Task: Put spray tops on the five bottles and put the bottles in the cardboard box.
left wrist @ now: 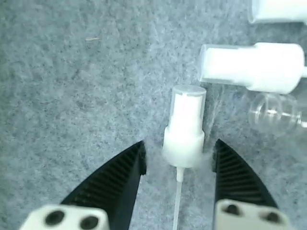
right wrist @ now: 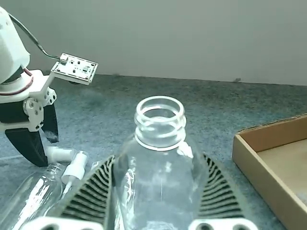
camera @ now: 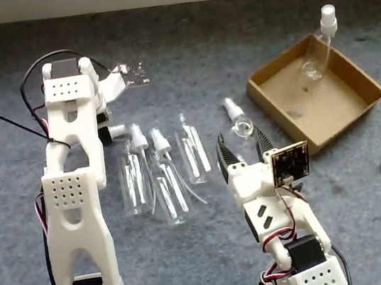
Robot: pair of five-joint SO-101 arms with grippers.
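An open-necked clear bottle point(camera: 244, 129) point(right wrist: 159, 158) is held upright above the grey carpet, and my right gripper point(camera: 240, 138) point(right wrist: 158, 165) is shut on its sides. A loose spray top point(camera: 231, 106) lies just beyond it. At the left my left gripper point(camera: 108, 132) point(left wrist: 180, 146) points down, open, with a white spray top point(left wrist: 184, 127) lying between its fingers. Three bottles point(camera: 168, 182) lie side by side in the middle, with two loose white tops by their necks. The cardboard box point(camera: 358, 110) at the right holds one topped bottle point(camera: 321, 55) leaning in its far corner.
A wall runs along the carpet's far edge. Black and red cables loop around the left arm point(camera: 72, 167). In the left wrist view, another loose spray top point(left wrist: 254, 67) lies close beyond the spray top. Open carpet lies between the right arm and the box.
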